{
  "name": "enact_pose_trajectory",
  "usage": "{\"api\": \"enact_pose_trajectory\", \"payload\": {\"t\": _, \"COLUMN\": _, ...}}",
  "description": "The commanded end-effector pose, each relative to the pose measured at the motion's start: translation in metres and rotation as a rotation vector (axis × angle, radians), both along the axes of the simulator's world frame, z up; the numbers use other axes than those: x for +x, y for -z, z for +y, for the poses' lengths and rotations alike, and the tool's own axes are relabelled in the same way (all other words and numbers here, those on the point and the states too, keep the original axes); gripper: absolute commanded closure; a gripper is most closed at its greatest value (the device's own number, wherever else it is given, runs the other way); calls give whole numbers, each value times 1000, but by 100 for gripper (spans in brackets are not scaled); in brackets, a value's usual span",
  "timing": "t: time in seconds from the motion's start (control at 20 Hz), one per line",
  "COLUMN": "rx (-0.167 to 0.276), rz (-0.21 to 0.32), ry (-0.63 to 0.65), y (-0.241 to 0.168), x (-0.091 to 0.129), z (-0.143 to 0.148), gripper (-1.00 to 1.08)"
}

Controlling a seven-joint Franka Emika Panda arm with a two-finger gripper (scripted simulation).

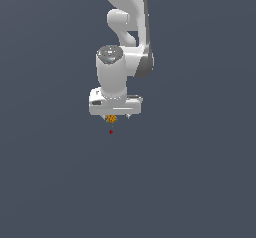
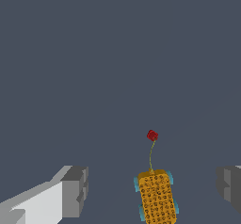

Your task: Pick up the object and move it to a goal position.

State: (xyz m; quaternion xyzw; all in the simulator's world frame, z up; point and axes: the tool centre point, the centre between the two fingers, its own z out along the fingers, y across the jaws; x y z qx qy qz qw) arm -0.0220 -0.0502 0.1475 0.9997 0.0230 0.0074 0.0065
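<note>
Wrist view puts the matter plainly: the object [image 2: 157, 198], a speckled orange-yellow block with pale blue bits at its corners, lies in the gap between the two grey fingertips [image 2: 75, 191] of the tool [image 2: 153, 192], which stand wide apart and touch it on neither side. It sits a good deal closer to the middle of that gap than to either finger, and its long axis runs roughly across the line joining them, so the fingers would close on its long sides, by my reckoning. A thin line leads from the block's far end to a small red handle [image 2: 152, 135] close by, which I take to be part of the object. From the exterior view, the white arm [image 1: 127, 42] hangs straight down over a plain dark worktop [image 1: 50, 182], the tool [image 1: 116, 116] low, with the object [image 1: 112, 118] peeping out beneath it and the red handle [image 1: 111, 131] just below that in the picture. Whether the fingers are low enough to straddle the block I cannot tell. Nothing else is seen near the block; the grasp seems not yet made.
</note>
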Motion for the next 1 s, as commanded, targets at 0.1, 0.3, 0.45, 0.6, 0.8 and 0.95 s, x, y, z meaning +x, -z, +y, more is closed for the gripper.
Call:
{"api": "enact_pose_trajectory", "payload": {"t": 0.1, "rx": 3, "rz": 6, "ry": -57, "y": 28, "x": -20, "z": -13, "gripper": -92}}
{"api": "enact_pose_trajectory", "payload": {"t": 0.3, "rx": 7, "rz": 10, "ry": -110, "y": 51, "x": -41, "z": -25, "gripper": -92}}
{"api": "enact_pose_trajectory", "payload": {"t": 0.45, "rx": 8, "rz": 13, "ry": -140, "y": 64, "x": -54, "z": -30, "gripper": -92}}
{"api": "enact_pose_trajectory", "payload": {"t": 0.6, "rx": 10, "rz": 15, "ry": -162, "y": 74, "x": -64, "z": -34, "gripper": -92}}
{"api": "enact_pose_trajectory", "payload": {"t": 0.8, "rx": 11, "rz": 16, "ry": -180, "y": 81, "x": -72, "z": -38, "gripper": -92}}
{"api": "enact_pose_trajectory", "payload": {"t": 0.95, "rx": 11, "rz": 16, "ry": -183, "y": 82, "x": -74, "z": -38, "gripper": -92}}
